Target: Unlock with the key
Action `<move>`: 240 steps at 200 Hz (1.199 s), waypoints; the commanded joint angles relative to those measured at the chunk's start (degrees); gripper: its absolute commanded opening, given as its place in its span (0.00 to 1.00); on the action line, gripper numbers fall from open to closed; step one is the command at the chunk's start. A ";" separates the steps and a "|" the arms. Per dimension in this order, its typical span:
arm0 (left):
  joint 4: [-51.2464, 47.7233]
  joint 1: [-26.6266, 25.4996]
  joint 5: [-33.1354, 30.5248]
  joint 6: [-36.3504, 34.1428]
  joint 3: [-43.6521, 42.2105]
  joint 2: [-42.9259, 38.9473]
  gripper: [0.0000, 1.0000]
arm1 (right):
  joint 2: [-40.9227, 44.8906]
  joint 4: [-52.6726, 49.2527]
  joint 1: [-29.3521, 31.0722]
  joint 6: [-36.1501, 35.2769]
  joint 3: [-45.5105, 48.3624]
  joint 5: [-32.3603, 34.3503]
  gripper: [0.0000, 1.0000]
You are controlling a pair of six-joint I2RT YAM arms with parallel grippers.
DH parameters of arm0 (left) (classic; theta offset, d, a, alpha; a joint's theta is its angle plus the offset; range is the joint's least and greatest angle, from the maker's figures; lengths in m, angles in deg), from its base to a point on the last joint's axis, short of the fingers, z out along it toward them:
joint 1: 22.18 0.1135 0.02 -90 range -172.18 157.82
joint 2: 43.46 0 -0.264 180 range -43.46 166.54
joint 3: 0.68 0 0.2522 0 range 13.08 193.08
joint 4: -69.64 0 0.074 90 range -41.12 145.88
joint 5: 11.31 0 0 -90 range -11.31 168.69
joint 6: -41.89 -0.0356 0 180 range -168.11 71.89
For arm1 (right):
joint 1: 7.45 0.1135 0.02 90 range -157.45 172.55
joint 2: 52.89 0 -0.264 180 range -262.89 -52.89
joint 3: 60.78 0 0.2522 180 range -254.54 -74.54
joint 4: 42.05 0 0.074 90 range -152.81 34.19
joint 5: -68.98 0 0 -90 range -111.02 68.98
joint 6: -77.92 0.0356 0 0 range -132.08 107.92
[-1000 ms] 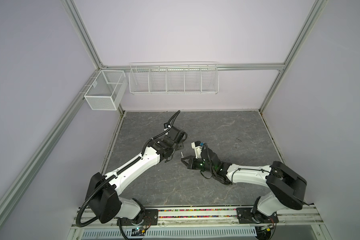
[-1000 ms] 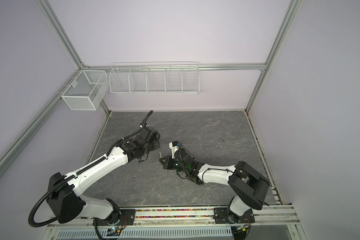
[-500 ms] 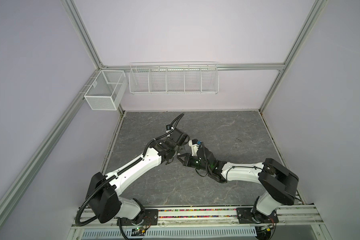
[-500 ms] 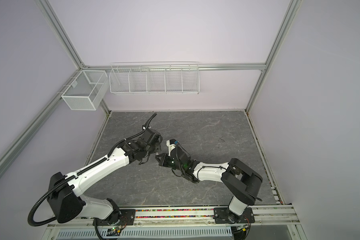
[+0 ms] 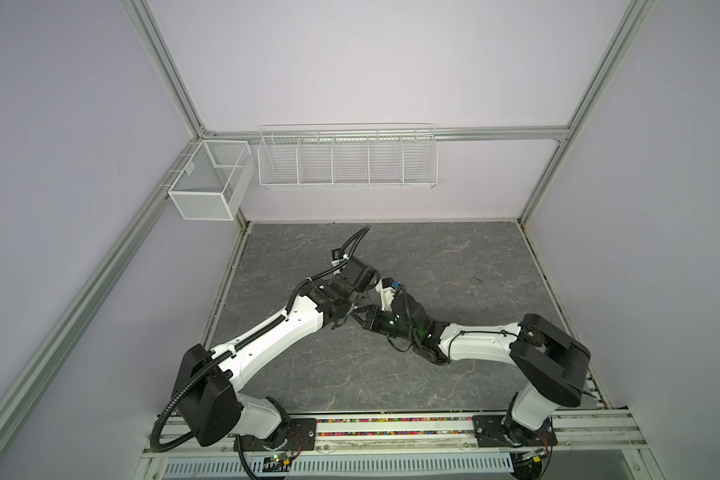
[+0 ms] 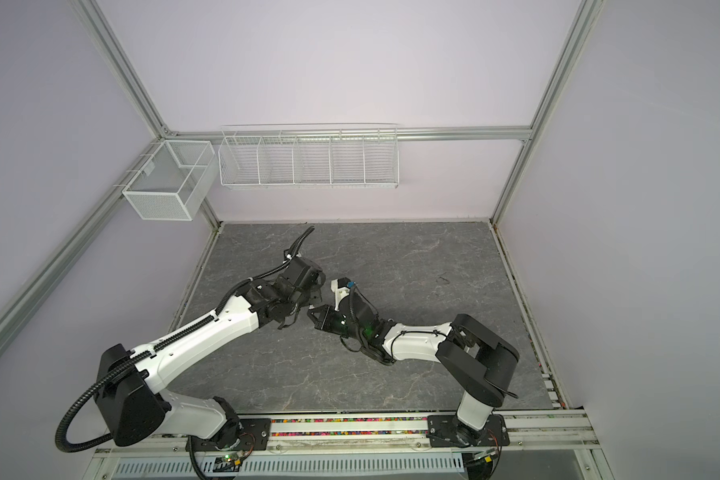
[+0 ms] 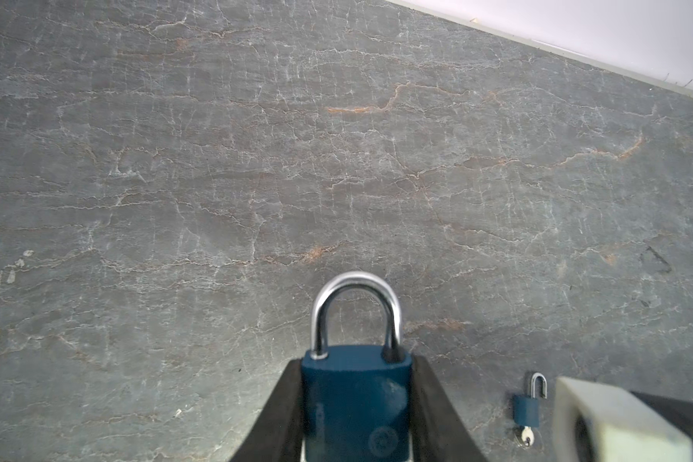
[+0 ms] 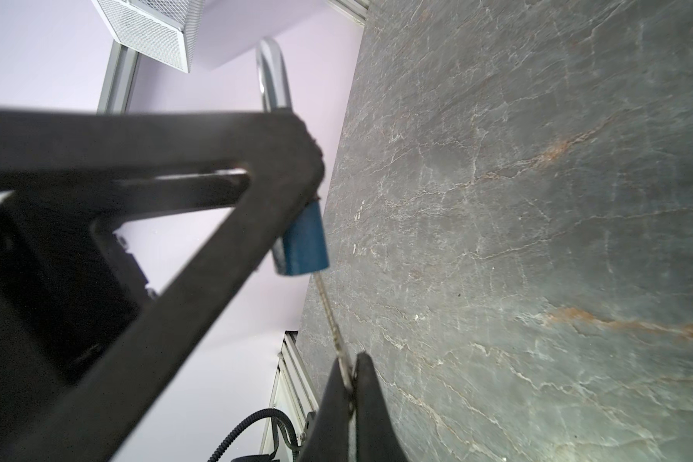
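Compared with a second ago, when the two grippers were already close together above the table (image 7: 337, 160), they have been brought slightly closer near the middle of the work surface in both top views, the right arm having been moved a little toward the left one. No brand or writing can be read. Only a round embossed mark is made out low on the face of the padlock (image 7: 357, 400), and it is too blurred to decipher. In the left wrist view the left gripper (image 7: 355, 362) is seen clamped on the blue body of the padlock, one black finger pressed against each side. The steel shackle (image 7: 356, 308) points away from the wrist and both of its legs are seated in the body. In the right wrist view the right gripper (image 8: 349, 362) is closed tightly on the key (image 8: 331, 316), whose thin blade is stretched up to the base of the padlock. The tip is seen at the bottom face, but whether it has entered the keyway cannot be told. The padlock is thus held off the table, between the two arms. A second padlock (image 7: 527, 408), also blue, is seen lying on the table beside the right wrist. Its shackle is swung open and a second key (image 7: 528, 438) is lodged in its base.
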 commanded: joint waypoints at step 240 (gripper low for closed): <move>-0.58 -2.35 -4.67 2.28 -3.14 -2.78 0.00 | 1.33 5.26 -2.00 7.93 -1.40 -2.23 0.06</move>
